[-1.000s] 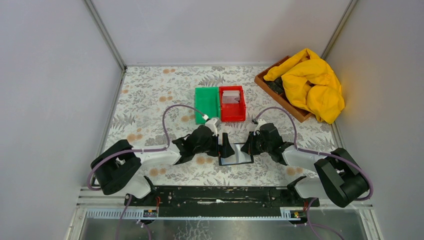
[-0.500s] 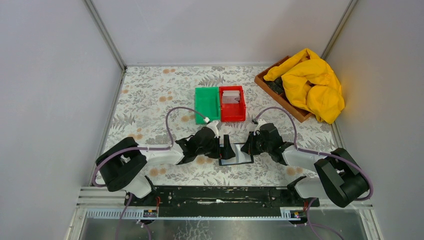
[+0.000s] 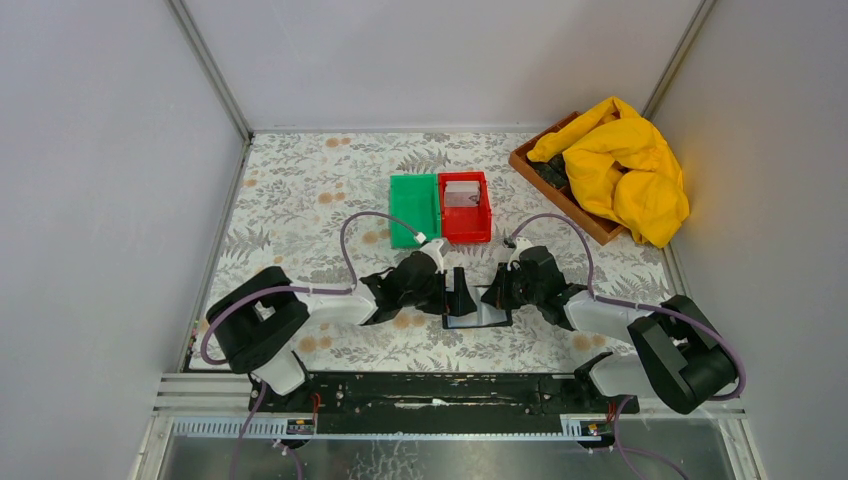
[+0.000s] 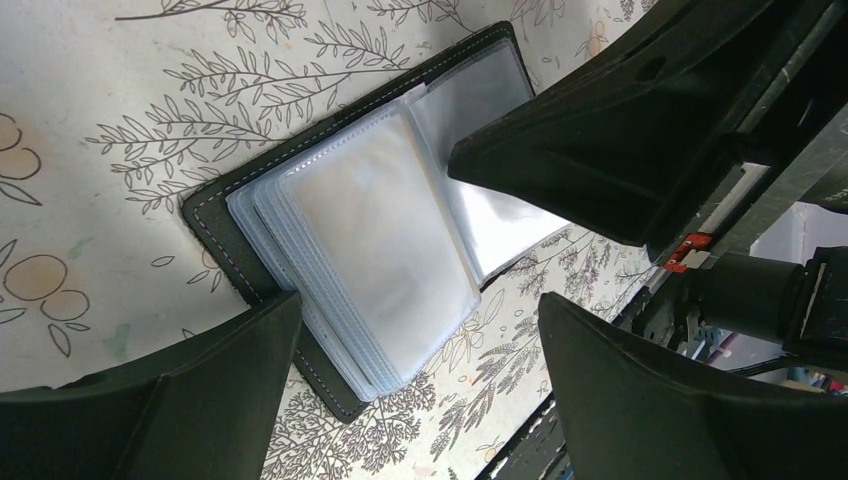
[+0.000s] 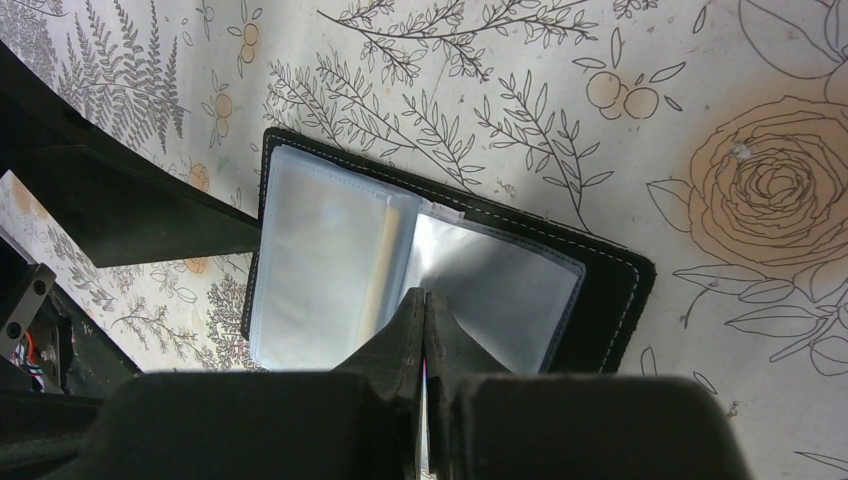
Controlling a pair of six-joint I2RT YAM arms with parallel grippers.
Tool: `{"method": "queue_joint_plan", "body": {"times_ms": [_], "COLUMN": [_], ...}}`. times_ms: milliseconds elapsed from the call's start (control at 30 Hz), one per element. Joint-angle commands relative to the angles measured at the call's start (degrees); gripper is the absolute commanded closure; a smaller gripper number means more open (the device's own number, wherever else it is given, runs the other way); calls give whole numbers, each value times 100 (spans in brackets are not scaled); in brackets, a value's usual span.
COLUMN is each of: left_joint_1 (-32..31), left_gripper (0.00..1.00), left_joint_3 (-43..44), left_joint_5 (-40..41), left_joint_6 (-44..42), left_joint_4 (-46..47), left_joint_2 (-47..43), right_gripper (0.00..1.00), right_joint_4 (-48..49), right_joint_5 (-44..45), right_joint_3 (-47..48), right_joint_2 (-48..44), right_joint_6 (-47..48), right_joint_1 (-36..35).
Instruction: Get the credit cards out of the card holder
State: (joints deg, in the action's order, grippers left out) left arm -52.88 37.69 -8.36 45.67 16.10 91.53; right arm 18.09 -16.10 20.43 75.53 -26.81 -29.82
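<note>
The black card holder [image 3: 478, 311] lies open on the floral table between my two grippers, its glossy bluish-grey sleeves [image 4: 385, 235] fanned out. My left gripper [image 4: 415, 400] is open, its fingers straddling the holder's near corner [image 4: 335, 395], one pushing against its edge. My right gripper [image 5: 425, 300] is shut, its tips resting at the fold between the sleeves [image 5: 500, 285]. A tan strip [image 5: 380, 270] shows inside the fold. One grey-white credit card [image 3: 461, 193] lies in the red bin [image 3: 482, 230]. In the top view both grippers [image 3: 457, 292] [image 3: 497, 291] meet over the holder.
A green bin [image 3: 412, 208] stands against the red bin's left side, just beyond the grippers. A wooden tray [image 3: 590, 226] with a yellow cloth [image 3: 620, 165] fills the back right corner. Grey walls close in both sides, and a black rail [image 3: 440, 390] runs along the near edge.
My left arm has swung to the right, its open gripper pushing against the holder's left side. The right gripper stays shut in the same place.
</note>
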Motion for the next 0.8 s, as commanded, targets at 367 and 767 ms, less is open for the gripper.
{"method": "queue_joint_plan", "body": {"times_ms": [367, 767], "left_joint_1": [-109, -152], "left_gripper": [4, 4], "left_joint_3": [460, 381], "left_joint_5": [-158, 135], "left_joint_6": [50, 3], "left_joint_4": [-113, -456], "left_joint_2": [-69, -273], "right_gripper": [100, 100], "right_joint_4": [72, 81], "right_joint_5": [-69, -78], "right_joint_3": [190, 190], "right_joint_2": [118, 129], "right_joint_6": [26, 27], "right_joint_1": [29, 25]}}
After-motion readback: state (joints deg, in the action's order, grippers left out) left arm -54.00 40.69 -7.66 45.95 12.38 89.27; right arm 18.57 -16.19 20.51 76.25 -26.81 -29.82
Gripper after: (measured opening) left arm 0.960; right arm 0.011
